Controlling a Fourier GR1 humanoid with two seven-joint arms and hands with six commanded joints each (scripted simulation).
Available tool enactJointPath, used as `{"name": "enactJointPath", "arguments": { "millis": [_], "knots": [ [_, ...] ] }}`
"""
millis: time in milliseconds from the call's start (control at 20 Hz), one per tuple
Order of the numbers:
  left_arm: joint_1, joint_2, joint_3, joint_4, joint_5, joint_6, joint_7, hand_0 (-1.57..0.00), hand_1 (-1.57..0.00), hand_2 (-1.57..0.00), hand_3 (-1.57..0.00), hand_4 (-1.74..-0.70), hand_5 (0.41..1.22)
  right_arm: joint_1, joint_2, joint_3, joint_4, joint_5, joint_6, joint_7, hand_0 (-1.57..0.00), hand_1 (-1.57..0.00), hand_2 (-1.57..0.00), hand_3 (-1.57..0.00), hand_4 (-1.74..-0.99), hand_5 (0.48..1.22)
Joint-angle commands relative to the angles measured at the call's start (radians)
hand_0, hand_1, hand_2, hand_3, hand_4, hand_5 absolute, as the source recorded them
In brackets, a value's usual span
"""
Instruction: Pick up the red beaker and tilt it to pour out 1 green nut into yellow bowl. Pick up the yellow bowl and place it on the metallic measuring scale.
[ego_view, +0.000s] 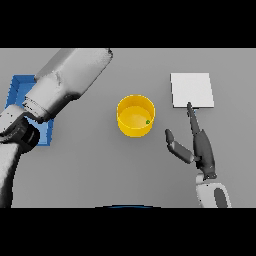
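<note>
The yellow bowl (136, 116) stands upright in the middle of the table with one small green nut (148, 121) inside it near its right wall. The metallic measuring scale (192, 90), a pale flat square, lies to the bowl's right and a little further back. My right hand (203, 149) rests open to the right of the bowl, fingers straight and pointing at the scale's near edge, thumb spread toward the bowl, touching neither. My left arm (67, 80) rises large across the upper left; its hand is out of the picture. No red beaker shows.
A blue tray (21, 83) lies at the left edge of the table, mostly covered by my left arm. Bare grey table (100, 165) stretches between the bowl and the near edge.
</note>
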Motion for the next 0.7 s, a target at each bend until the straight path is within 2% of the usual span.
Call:
{"name": "enactJointPath", "arguments": {
  "millis": [0,150,300,450,650],
  "knots": [
    [-0.02,0.004,0.057,0.034,0.04,-0.01,0.022,-1.57,-1.57,-1.57,-1.29,-1.73,1.221,-0.012,-0.005,-0.003,0.001,-0.001,0.001,-0.01,0.0,0.0,0.0,0.0,-1.001,0.683],
    [-0.051,0.061,0.224,0.116,0.162,-0.019,0.107,-1.57,-1.57,-1.57,-1.43,-1.73,1.221,-0.008,0.004,0.007,0.011,0.009,-0.006,-0.019,0.0,0.0,0.0,0.0,-0.99,0.672],
    [-0.033,0.15,0.376,0.168,0.286,0.026,0.175,-1.57,-1.57,-1.57,-1.45,-1.74,1.221,-0.032,0.014,0.002,0.02,-0.009,0.0,0.013,0.0,0.0,0.0,0.0,-1.006,0.669],
    [0.033,0.224,0.502,0.183,0.403,0.107,0.246,-1.57,-1.57,-1.57,-1.45,-1.74,1.221,-0.031,0.023,-0.002,0.029,-0.031,0.006,-0.008,0.0,0.0,0.0,0.0,-0.996,0.664],
    [0.167,0.326,0.641,0.172,0.548,0.193,0.335,-1.57,-1.57,-1.57,-1.42,-1.74,1.221,-0.027,0.012,0.004,0.017,-0.015,0.004,0.006,0.0,0.0,0.0,0.0,-1.044,0.654]
  ]
}}
